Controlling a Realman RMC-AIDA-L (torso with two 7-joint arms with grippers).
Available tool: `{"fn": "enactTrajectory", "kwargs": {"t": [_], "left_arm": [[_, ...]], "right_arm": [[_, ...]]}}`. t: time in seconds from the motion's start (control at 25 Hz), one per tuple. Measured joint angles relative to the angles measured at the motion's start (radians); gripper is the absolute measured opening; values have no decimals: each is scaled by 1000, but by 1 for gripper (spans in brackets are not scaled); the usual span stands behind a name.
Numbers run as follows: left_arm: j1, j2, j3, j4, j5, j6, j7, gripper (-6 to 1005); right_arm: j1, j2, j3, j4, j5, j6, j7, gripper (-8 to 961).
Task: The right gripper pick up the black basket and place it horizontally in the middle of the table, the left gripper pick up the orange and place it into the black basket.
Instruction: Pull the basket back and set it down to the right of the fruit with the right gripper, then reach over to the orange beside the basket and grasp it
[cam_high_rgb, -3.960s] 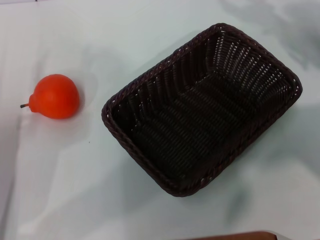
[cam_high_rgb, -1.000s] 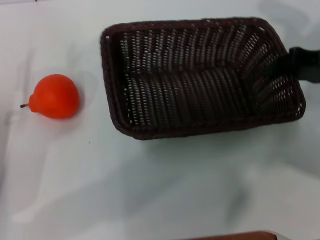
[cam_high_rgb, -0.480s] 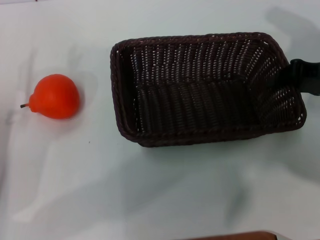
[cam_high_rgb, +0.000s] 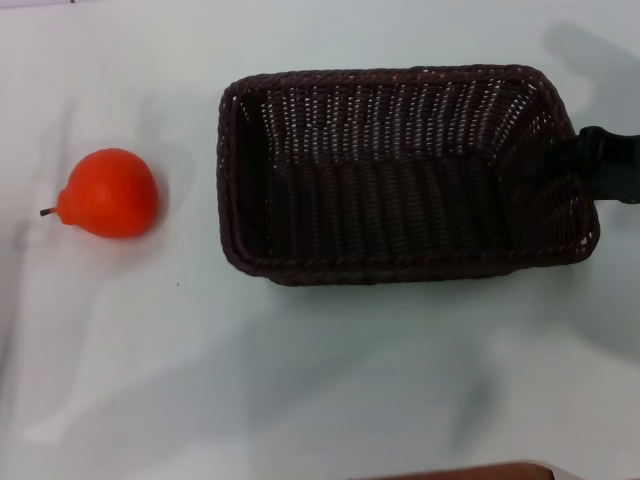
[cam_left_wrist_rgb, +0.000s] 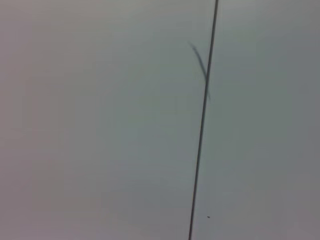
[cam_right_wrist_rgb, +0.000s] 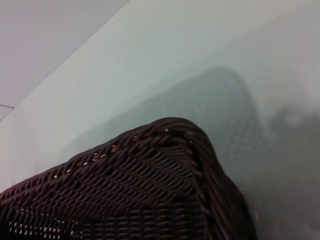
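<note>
1. Surface (cam_high_rgb: 300, 380): white and smooth; we see it fill the head view and carry every item below.
2. Basket (cam_high_rgb: 400, 180): dark woven, rectangular, with a braided rim. We place it in the upper centre to right of the head view, long side running across the frame, open side up. In the right wrist view one rounded corner (cam_right_wrist_rgb: 175, 150) fills the lower part of the frame.
3. Orange (cam_high_rgb: 110, 192): glossy red-orange, in the left middle of the head view, lying on the surface well apart from the basket, its short dark stem pointing to the left edge.
4. Right gripper (cam_high_rgb: 590, 165): black, entering at the right edge of the head view, at the basket's right short wall. We cannot tell whether it is apart or clamped on the rim.
5. Left gripper: we do not see it in any view; its wrist view shows only pale surface crossed by a thin dark line (cam_left_wrist_rgb: 202, 125).
</note>
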Motion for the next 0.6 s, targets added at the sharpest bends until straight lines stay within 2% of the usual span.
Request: {"fn": "enactTrajectory", "kwargs": {"t": [0.16,0.24,0.44,0.52,0.6], "left_arm": [[-2,7,21,-3,0,1,-35,848],[-2,24,50,-12,0,19,-111,846],[18,96,218,-84,37,65,-303,843],[30,134,263,-117,87,69,-389,842],[39,174,288,-146,155,75,-483,840]], "right_arm": [[-1,-4,9,-12,36,19,-3,459],[0,-7,22,-29,49,41,-6,556],[2,-10,79,-100,54,104,-23,790],[2,-10,106,-124,56,126,-34,882],[-1,-10,139,-147,57,140,-46,892]]}}
